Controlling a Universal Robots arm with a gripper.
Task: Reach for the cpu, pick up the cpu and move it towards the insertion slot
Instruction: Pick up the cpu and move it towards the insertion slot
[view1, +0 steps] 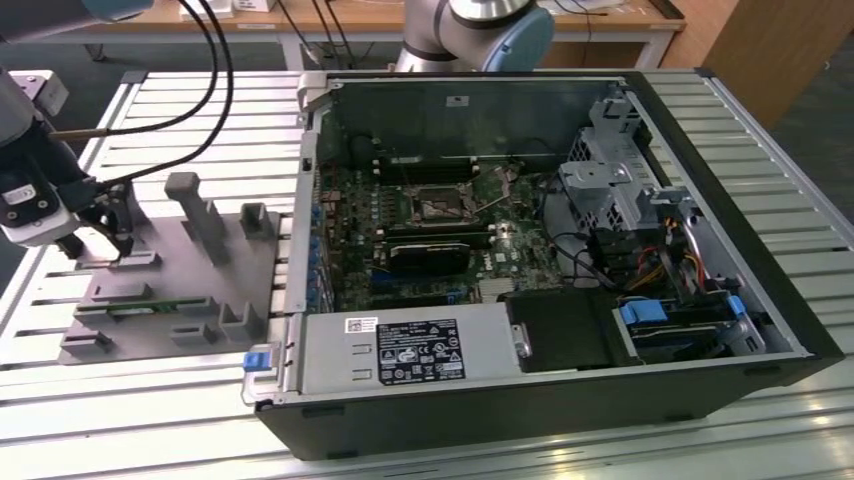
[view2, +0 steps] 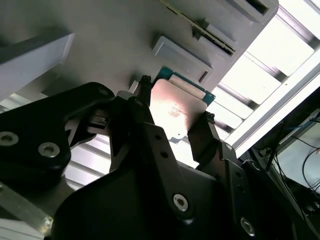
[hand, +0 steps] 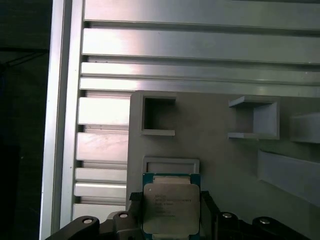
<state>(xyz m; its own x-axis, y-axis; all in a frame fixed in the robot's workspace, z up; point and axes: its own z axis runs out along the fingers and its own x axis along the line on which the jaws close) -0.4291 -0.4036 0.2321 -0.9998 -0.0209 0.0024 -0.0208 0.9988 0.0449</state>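
At the exterior view's left, the grey fixture plate (view1: 147, 300) lies on the slatted table (view1: 80, 400), with upright blocks just right of the gripper (view1: 114, 245). The gripper points straight down over the plate's far corner. Its fingers (view2: 200, 135) are clamped on opposite edges of the cpu (hand: 171, 207). The insertion slot (view1: 438, 203) lies well apart, inside the open computer case (view1: 534, 420).

Grey fixture plate (view1: 171, 278) lies on the slatted table (view1: 747, 110), beside an open computer case (view1: 534, 412)
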